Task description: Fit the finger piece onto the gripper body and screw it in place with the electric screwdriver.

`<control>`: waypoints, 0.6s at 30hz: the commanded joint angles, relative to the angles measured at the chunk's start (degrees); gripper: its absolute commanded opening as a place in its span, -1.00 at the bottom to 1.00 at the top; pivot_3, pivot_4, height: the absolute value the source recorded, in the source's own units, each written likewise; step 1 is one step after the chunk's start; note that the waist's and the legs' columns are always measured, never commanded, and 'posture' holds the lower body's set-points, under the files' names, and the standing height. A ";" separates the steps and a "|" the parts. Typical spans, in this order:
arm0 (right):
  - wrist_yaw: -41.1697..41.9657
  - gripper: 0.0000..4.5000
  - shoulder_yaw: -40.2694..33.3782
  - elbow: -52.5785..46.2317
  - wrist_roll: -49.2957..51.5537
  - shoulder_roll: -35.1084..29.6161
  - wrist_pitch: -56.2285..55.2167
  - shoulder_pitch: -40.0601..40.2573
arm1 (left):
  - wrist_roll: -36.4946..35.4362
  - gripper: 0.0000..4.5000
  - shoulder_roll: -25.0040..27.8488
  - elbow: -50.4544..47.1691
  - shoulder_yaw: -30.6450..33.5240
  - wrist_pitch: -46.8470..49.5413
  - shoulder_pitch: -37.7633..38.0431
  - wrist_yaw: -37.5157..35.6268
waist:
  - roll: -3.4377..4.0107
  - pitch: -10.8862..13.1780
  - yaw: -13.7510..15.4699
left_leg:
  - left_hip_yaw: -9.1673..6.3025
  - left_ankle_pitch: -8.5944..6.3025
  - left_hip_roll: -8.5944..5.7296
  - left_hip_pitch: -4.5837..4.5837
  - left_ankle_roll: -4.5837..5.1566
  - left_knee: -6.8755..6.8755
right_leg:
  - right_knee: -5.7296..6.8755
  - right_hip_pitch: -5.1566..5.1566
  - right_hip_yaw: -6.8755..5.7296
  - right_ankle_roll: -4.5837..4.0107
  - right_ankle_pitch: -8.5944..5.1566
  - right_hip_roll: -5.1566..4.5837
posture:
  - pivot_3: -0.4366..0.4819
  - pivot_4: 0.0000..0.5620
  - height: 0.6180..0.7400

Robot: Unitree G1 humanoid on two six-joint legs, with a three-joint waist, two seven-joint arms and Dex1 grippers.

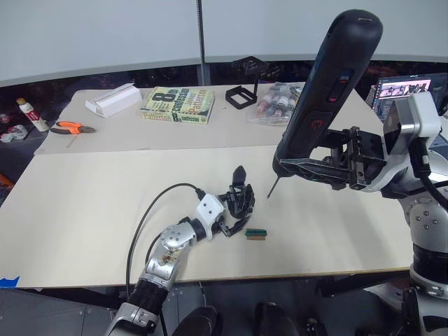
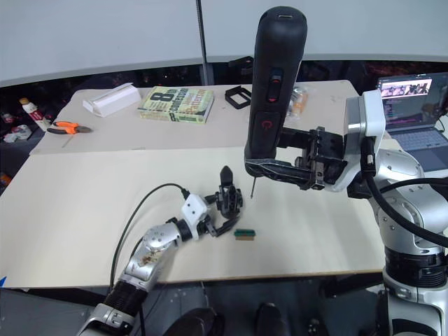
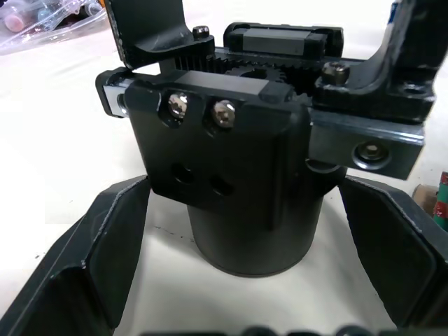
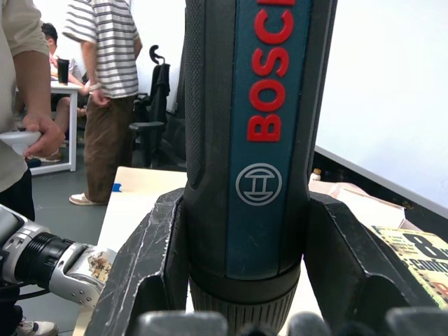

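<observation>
The gripper body (image 1: 238,201) is a chunky black block standing on the table, well back from its front edge. My left gripper (image 1: 236,210) is open around it, one finger (image 3: 91,259) on each side of its round base (image 3: 252,224). A pointed black finger piece (image 1: 239,175) stands up from the body's top. My right gripper (image 1: 294,168) is shut on the electric screwdriver (image 1: 329,91) and holds it upright. Its thin bit (image 1: 271,187) points down, just right of the body and above the table.
A small green block (image 1: 255,234) lies right of my left gripper. At the back of the table are a white box (image 1: 112,99), a book (image 1: 178,105), orange pliers (image 1: 70,127), a black square frame (image 1: 243,96) and a bag of bottles (image 1: 280,101). A laptop (image 2: 413,105) sits far right. People (image 4: 105,70) stand beyond.
</observation>
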 commanded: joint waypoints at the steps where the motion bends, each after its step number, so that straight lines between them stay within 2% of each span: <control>1: 0.09 -0.14 -1.22 -1.86 1.12 -0.44 -0.46 -1.53 | -0.68 0.99 -0.85 -1.33 -0.51 1.11 0.44 -0.09 | 0.00 0.00 0.00 | 0.00 0.00 0.00 0.00 0.00 0.00 | 0.00 0.00 0.00 0.00 0.00 0.00 | -0.05 -0.47 1.00; 2: 0.11 -0.14 -1.21 -1.83 1.07 -0.43 -0.49 -1.45 | -1.00 0.99 -1.05 -1.30 -0.42 1.43 0.24 -0.21 | 0.00 0.00 0.00 | 0.00 0.00 0.00 0.00 0.00 0.00 | 0.00 0.00 0.00 0.00 0.00 0.00 | -0.05 -0.47 1.00; 4: 0.16 -0.14 -1.22 -1.80 0.94 -0.44 -0.56 -1.26 | -1.34 0.76 -1.30 -1.14 -0.28 1.81 -0.14 -0.53 | 0.00 0.00 0.00 | 0.00 0.00 0.00 0.00 0.00 0.00 | 0.00 0.00 0.00 0.00 0.00 0.01 | -0.05 -0.47 1.00; 8: 0.22 -0.14 -1.34 -1.83 0.84 -0.49 -0.61 -0.91 | -1.45 0.03 -1.24 -0.22 0.13 1.81 -0.91 -1.15 | 0.00 0.00 0.00 | 0.00 0.00 0.00 -0.01 0.00 0.00 | 0.00 0.00 -0.01 0.00 0.00 0.01 | -0.05 -0.47 1.00; 14: 0.18 -0.14 -1.63 -1.98 0.85 -0.53 -0.65 -0.19 | -3.16 0.03 0.82 2.19 2.10 -1.12 -2.76 -5.04 | -0.01 0.00 -0.05 | 0.00 0.00 0.00 -0.01 0.00 0.00 | 0.00 -0.01 -0.01 0.00 0.00 0.02 | -0.05 -0.47 1.00; 18: 0.18 -0.14 -1.88 -1.96 1.15 -0.74 -0.45 -0.19 | -7.79 0.03 4.02 5.76 3.84 -6.52 -5.37 -15.05 | -0.01 0.01 -0.41 | 0.00 0.00 0.01 -0.04 0.00 -0.01 | 0.02 -0.08 0.00 0.00 0.00 0.02 | -0.05 -0.47 1.00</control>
